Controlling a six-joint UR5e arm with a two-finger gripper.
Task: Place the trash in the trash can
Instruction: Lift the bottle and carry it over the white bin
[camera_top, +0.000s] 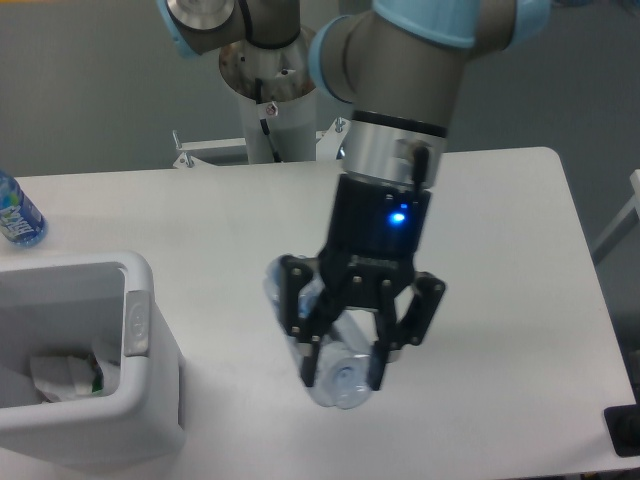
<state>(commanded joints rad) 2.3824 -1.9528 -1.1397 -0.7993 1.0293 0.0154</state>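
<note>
The clear crinkled plastic bottle (335, 375) is held up above the white tabletop (500, 250) by the arm, and you can see its ribbed, dented body running diagonally from upper left to lower right, with a rounded end showing at the lower tip. It looks see-through with a faint bluish cast; which end carries the cap you cannot tell, since the black fingers cover much of it. Your black two-finger pincer (342, 372) is tilted, holding the bottle in the air, its fingers standing on either side of the body and closed in against it, so it appears to be pinching the bottle at its lower half. A blue light glows on the wrist just above.

The crumpled white paper carton with green marks (68, 375) already sits inside the large white rectangular plastic bin (140, 420) at the lower left of the view, resting low against the inner wall. The bin has a thick rim, rounded corners and a pale oval tab on the side facing the arm. The bin stands well apart from the bottle.

At the far left edge of the tabletop you can see part of another bottle with a bright blue label (18, 215).
</note>
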